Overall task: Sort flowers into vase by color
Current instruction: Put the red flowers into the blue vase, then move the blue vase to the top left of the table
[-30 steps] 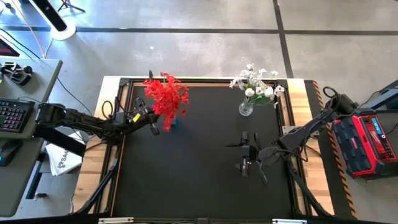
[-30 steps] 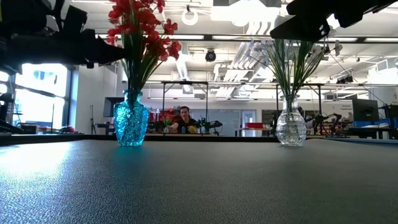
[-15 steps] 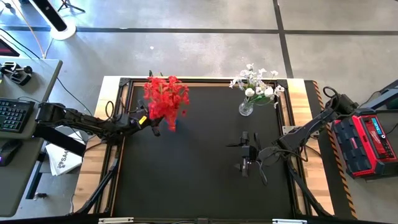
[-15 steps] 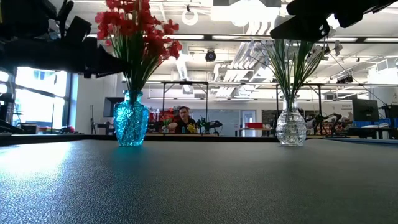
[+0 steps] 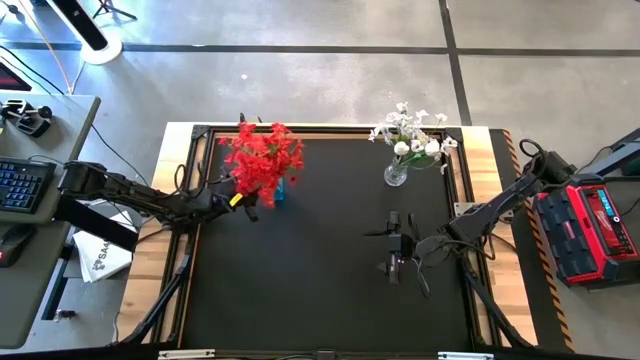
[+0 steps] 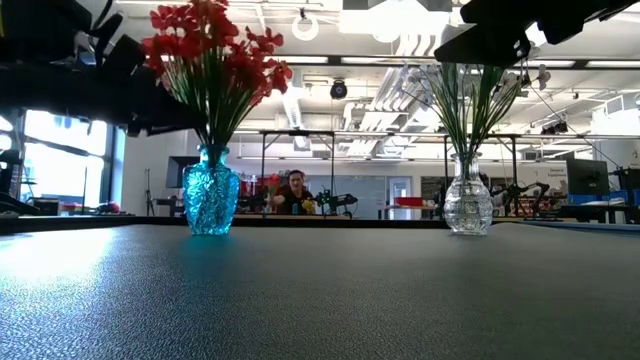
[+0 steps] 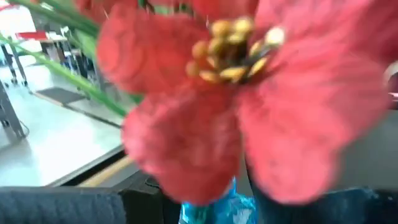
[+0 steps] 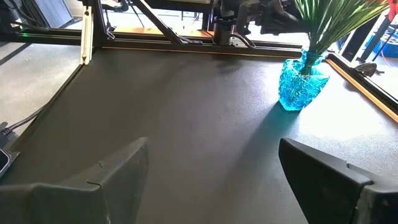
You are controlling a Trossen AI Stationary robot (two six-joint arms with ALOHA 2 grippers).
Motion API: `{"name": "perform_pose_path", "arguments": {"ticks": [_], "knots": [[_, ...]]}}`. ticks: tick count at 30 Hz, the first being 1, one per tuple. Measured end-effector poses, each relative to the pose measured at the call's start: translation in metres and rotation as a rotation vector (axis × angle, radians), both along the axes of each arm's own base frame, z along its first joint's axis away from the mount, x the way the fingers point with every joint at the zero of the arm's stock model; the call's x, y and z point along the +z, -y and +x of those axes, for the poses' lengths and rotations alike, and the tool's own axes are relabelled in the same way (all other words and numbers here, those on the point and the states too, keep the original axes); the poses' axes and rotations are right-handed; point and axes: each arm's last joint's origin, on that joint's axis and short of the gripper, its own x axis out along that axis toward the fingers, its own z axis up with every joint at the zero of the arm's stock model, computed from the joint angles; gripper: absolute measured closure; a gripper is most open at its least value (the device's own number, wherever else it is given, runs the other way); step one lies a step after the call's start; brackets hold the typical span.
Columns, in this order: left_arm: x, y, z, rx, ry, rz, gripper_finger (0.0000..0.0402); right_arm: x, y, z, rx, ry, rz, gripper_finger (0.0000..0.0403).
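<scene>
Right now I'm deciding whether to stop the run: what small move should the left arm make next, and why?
Probably ease the left gripper back from the red flowers. They already stand in the blue vase, the white flowers in the clear vase, and no loose stems show on the table.

Left arm: dark jointed arm, enters from the left edge of the high view and stretches rightward.
Left gripper [image 5: 247,203]: left of frame centre, in the upper half.
Right arm: dark jointed arm, enters from the right edge and bends leftward.
Right gripper [image 5: 393,246]: right of centre, fingers [image 8: 106,174] spread wide apart.
</scene>
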Motion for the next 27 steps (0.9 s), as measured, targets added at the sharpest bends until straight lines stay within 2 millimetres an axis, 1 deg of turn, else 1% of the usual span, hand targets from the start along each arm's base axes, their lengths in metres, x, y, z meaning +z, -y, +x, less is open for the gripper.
{"name": "perform_pose_path", "arguments": {"ticks": [5, 8, 14, 22, 27], "knots": [[-0.001, 0.001, 0.006, -0.012, -0.072, -0.038, 0.0227, 0.000, 0.000, 0.000, 0.000, 0.001, 0.001, 0.0073], [0.001, 0.001, 0.013, -0.010, -0.163, -0.050, 0.0207, 0.000, 0.000, 0.000, 0.000, 0.001, 0.002, 0.0073], [0.012, 0.002, 0.024, 0.013, -0.327, -0.099, 0.0177, 0.000, 0.000, 0.000, -0.001, 0.001, 0.002, 0.0073], [0.026, 0.005, 0.029, 0.010, -0.482, -0.105, 0.0170, 0.000, 0.000, 0.000, -0.001, 0.001, 0.002, 0.0073], [0.036, 0.011, 0.027, 0.011, -0.579, -0.152, 0.0170, 0.000, 0.000, 0.000, -0.001, -0.005, -0.002, 0.0073]]}}
